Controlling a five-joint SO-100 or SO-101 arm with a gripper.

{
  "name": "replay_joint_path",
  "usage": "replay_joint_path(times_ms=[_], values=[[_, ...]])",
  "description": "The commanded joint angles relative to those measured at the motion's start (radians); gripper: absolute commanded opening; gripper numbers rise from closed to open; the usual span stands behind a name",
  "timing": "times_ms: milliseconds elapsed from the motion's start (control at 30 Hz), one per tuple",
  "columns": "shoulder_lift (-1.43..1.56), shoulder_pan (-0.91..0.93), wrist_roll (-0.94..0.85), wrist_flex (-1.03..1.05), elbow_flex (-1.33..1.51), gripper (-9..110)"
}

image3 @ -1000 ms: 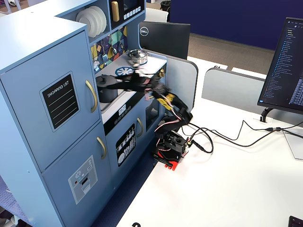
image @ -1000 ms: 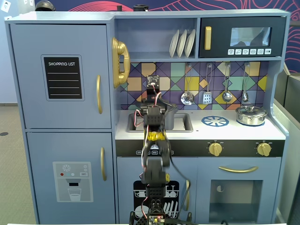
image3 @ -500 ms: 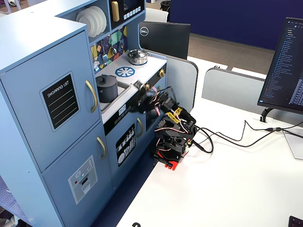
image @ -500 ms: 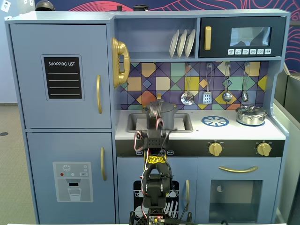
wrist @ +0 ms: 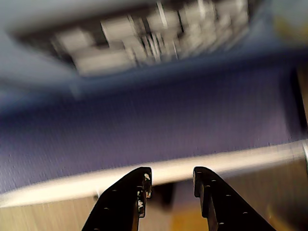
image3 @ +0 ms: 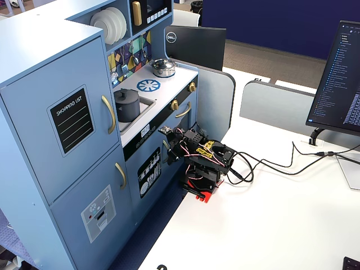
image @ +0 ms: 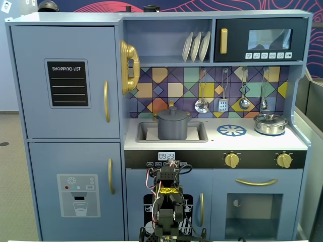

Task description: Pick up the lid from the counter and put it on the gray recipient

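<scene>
Lid [image: 172, 110] seated on gray pot [image: 172, 128] in sink, hand [wrist: 171, 182] empty, spread, well below counter edge.

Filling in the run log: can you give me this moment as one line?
matte dark gray lid: seated on matte dark gray cylindrical pot in the sink | gripper: open, empty | arm: folded low, off the counter
</scene>
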Motion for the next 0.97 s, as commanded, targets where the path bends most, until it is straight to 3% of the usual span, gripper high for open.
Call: replay_joint_path(times_ms=[0,200,933], values=[[0.012,-0.018,0.020,0.133,-0.008,0],[0.014,-0.025,-0.049,0.256,-0.008,2],[0.014,-0.020,-0.061,0.258,-0.008,8]])
